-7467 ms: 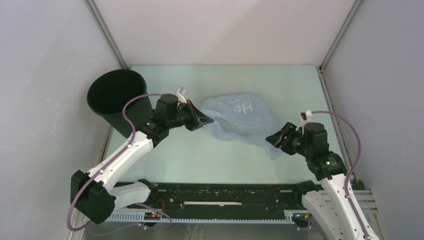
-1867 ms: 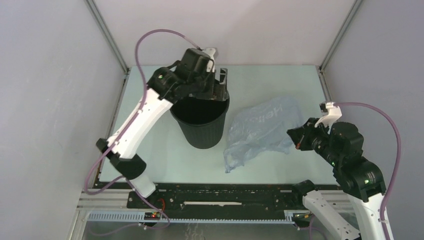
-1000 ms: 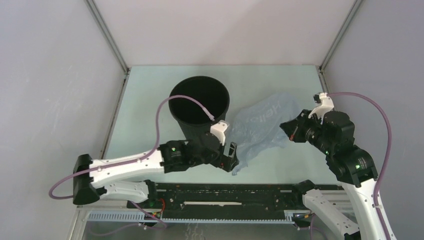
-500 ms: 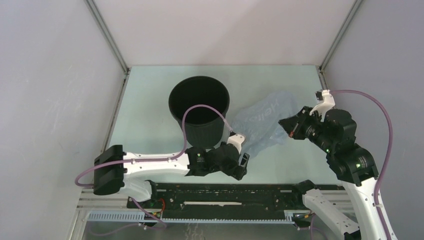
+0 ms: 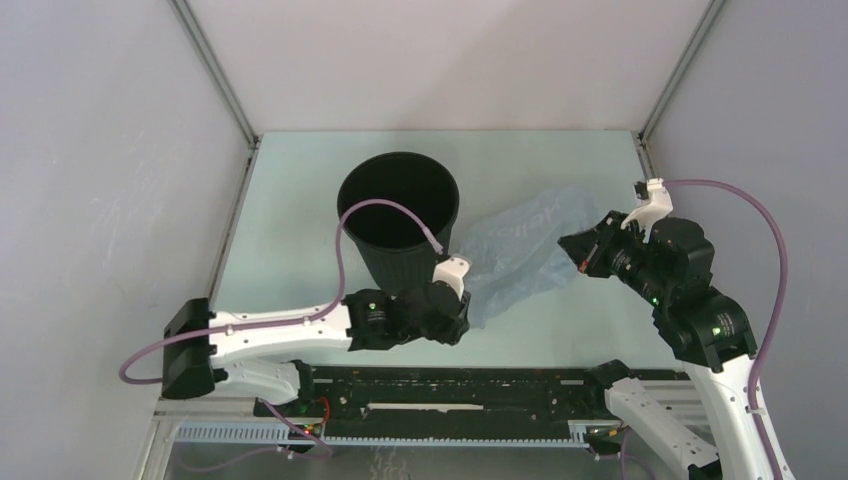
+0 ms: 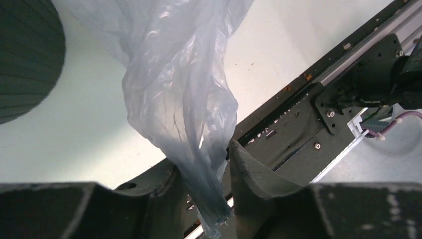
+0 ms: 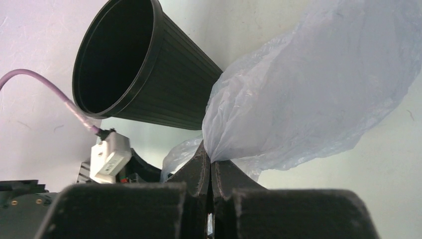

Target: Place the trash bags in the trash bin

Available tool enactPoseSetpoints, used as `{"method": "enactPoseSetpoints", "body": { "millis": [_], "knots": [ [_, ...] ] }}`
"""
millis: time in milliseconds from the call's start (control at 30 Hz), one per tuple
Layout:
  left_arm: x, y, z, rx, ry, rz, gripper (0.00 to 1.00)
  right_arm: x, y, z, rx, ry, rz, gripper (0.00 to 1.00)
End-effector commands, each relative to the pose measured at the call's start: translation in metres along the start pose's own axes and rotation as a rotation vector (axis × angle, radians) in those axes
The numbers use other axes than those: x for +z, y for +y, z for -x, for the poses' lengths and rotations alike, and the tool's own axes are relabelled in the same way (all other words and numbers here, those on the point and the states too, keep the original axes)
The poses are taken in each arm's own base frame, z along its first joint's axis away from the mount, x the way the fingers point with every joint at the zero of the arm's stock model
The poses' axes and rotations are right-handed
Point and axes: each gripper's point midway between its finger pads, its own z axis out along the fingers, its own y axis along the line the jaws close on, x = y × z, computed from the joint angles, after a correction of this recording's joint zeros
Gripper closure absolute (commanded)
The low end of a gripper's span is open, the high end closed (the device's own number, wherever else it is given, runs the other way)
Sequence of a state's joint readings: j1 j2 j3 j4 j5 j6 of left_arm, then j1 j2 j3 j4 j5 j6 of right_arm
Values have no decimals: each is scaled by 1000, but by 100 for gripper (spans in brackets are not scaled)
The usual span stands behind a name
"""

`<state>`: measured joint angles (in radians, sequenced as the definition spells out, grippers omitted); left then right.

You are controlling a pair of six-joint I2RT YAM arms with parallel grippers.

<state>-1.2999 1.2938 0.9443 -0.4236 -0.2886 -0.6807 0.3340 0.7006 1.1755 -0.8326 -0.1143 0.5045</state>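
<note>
Counted: two grippers, one bag (image 5: 520,240), one bin (image 5: 395,265), one table (image 5: 290,200).

At the left gripper (image 6: 204,162): jaws part-way apart, straddling a twisted tail of the bag. Film pressed against one finger, only a sliver of gap at the other. Cannot tell whether truly pinched. Beyond the fingertips, spreading out wide over the table. Off to one side of the fingers, a curved slice of the bin's wall, cut by the frame edge. Arm reaching low and flat from its base, forearm stretched along the near table edge, wrist just in front of the bin's foot.

At the right gripper (image 7: 211,162): clamped tight on a pinch of the bag's edge, no gap between the fingers. Past the tips, billowing up and to the right. Farther out and to the left, the bin, standing on the table with its mouth open, clear of the fingers. Elbow raised, wrist bent inward toward the bin.

Bag strung between the two grippers, just beside the bin and not in it.

Lettering on the film too faint and creased to read. Bin's foot hidden behind the left wrist in the top view. Tip of the twisted tail visible between the left fingers.
</note>
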Motion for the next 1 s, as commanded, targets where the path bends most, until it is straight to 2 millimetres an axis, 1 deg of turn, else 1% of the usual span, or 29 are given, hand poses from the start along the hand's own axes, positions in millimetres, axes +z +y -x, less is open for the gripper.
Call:
{"method": "enactPoseSetpoints", "body": {
  "millis": [0,133,200,233,267,333,433,467,533,567,600,633,667,700,733,767,833,900,967],
  "knots": [
    [-15,6,26,-6,-92,24,65,-5,8,15,1,-46,15,100],
    [-25,-6,49,32,-116,9,81,-10,-1,7,-17,-26,-19,100],
    [-33,-13,67,68,-135,8,88,-15,-5,6,-28,-32,-34,100],
    [-38,-15,77,89,-146,15,95,-20,-6,7,-31,-44,-37,100],
    [-44,-17,91,106,-163,26,99,-24,-6,8,-29,-57,-36,100],
    [-57,-21,124,131,-206,40,100,-33,-2,13,-17,-96,-21,100],
    [-82,-33,184,155,-300,-2,100,-40,6,25,-13,-141,4,100],
    [-91,-38,203,160,-331,-20,100,-42,11,31,-17,-155,16,100],
    [-113,-44,244,190,-405,-38,100,-43,22,46,-23,-181,45,100],
    [-124,-47,263,204,-444,-39,100,-45,31,55,-27,-198,72,100],
    [-140,-52,282,225,-488,-44,100,-46,40,64,-30,-213,100,100],
    [-152,-56,296,243,-522,-40,100,-48,52,75,-31,-240,140,100],
    [-168,-58,312,244,-568,-32,100,-49,63,85,-30,-259,180,100],
    [-195,-58,331,233,-639,-24,100,-50,74,95,-26,-279,222,100],
    [-208,-53,341,224,-677,7,100,-52,88,104,-27,-293,277,100],
    [-223,-44,350,206,-721,50,100,-54,105,114,-32,-303,344,100],
    [-252,-27,359,190,-793,117,100,-58,137,127,-35,-291,477,100],
    [-282,-11,361,177,-860,167,100,-62,167,136,-43,-271,608,100],
    [-311,11,360,140,-921,237,100,-68,194,141,-70,-262,714,100]
  ]
}}
